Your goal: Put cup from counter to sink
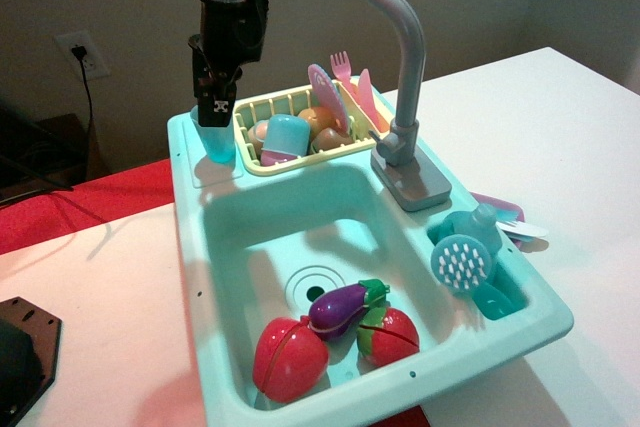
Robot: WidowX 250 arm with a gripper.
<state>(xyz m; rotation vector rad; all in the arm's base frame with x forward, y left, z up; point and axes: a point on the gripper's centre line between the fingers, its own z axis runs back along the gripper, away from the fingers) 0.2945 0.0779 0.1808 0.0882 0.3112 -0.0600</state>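
Observation:
The cup [218, 145], a small translucent teal-blue tumbler, stands upright on the counter [188, 169], the mint-green ledge at the back left corner of the toy sink unit. My gripper [216, 119] hangs straight down over it with its black fingertips at the cup's rim. I cannot tell whether the fingers clamp the cup. The sink [250, 237] is the deep mint-green basin in front of the cup, with a ringed drain [315, 285].
A yellow dish rack [262, 162] right of the cup holds a paler blue cup [285, 137] and toy cutlery. The grey tap [405, 67] arches over the basin. A purple eggplant [340, 305] and two red toy fruits [290, 359] lie in the sink's front.

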